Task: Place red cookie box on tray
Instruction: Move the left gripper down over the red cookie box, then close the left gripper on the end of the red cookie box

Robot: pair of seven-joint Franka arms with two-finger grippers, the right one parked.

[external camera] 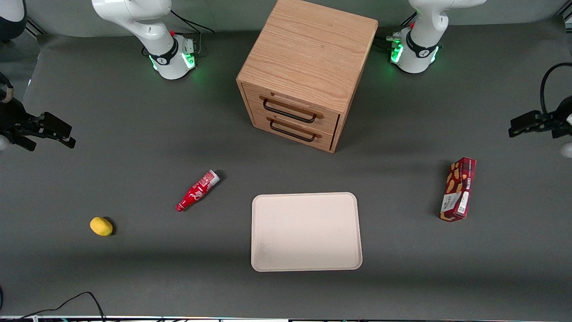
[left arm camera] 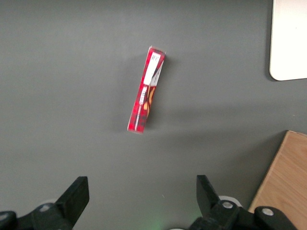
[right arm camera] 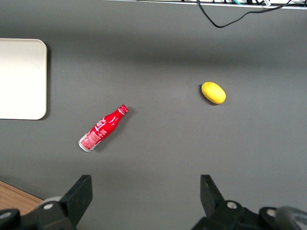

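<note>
The red cookie box [external camera: 458,189] lies on the dark table toward the working arm's end, a long plaid carton with a white label patch. The left wrist view shows the same box [left arm camera: 147,89] alone on the mat. The cream tray [external camera: 306,231] sits flat near the table's middle, in front of the cabinet, with nothing on it; one corner of the tray [left arm camera: 290,43] appears in the left wrist view. My left gripper [external camera: 518,127] hangs above the table, farther from the front camera than the box and well apart from it. The gripper [left arm camera: 142,191] is open, with only bare mat between its fingers.
A wooden drawer cabinet [external camera: 308,71] with two closed drawers stands at the table's middle, farther from the front camera than the tray. A small red bottle [external camera: 197,190] and a yellow lemon [external camera: 101,226] lie toward the parked arm's end. A cable [external camera: 67,304] runs along the near edge.
</note>
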